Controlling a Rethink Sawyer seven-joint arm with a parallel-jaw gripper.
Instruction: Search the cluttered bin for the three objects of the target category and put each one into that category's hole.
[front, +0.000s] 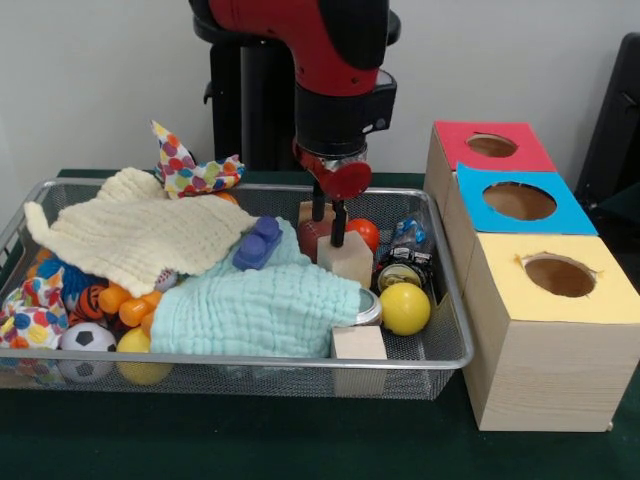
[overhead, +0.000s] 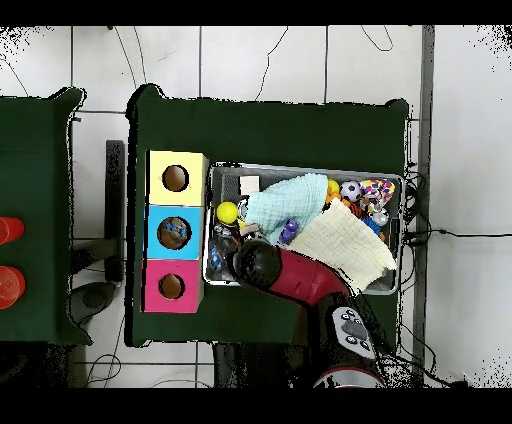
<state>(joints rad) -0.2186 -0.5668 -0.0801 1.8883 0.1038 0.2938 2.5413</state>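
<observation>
My gripper (front: 328, 225) hangs low over the right middle of the wire bin (front: 455, 330), fingers a little apart, open. Its tips reach the top of a pale wooden block (front: 347, 262), beside a dark red piece (front: 312, 238); no grasp shows. A second wooden block (front: 358, 343) lies at the bin's front rim, also seen as the block (overhead: 249, 184) from overhead. Three boxes stand beside the bin: red hole (front: 491, 146), blue hole (front: 519, 200), yellow hole (front: 560, 275). From overhead the arm (overhead: 262, 265) hides the gripper.
A cream cloth (front: 140, 235) and a mint cloth (front: 255, 305) cover much of the bin. Around them lie a blue toy brick (front: 258, 243), a red ball (front: 366, 232), a yellow ball (front: 404, 308), a soccer ball (front: 87, 338), orange pieces and a spotted fabric toy (front: 185, 170).
</observation>
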